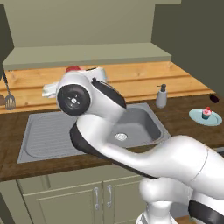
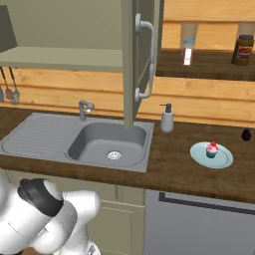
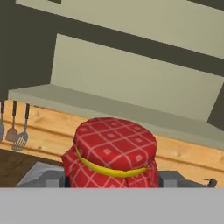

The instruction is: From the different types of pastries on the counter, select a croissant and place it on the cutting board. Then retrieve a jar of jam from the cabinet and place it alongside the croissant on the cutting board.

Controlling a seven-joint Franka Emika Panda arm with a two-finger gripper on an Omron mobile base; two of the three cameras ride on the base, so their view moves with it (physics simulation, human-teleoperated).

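Red checked cloth, cinched with a yellow band, covers the lid of the jar of jam (image 3: 114, 151), which sits close against the hand camera in front of the open cabinet (image 3: 131, 83). The gripper's fingertips show on both sides of the jar, and the jaws hold it. In the left base view a sliver of the red lid (image 1: 72, 69) peeks above the white wrist, just under the pale olive shelf.

Dark brown wood-grain makes up the counter (image 2: 174, 167), with a lighter plank backsplash behind it. Set into it is a matte grey steel sink (image 2: 107, 142) with a ribbed drainboard on its left and a small tap at its far edge. A white soap dispenser (image 2: 167, 118) stands just right of the sink. Further right, a pink-frosted cupcake (image 2: 212, 149) rests on a round pale blue plate (image 2: 199, 155). A small dark purple object (image 2: 246, 134) lies near the far right edge.
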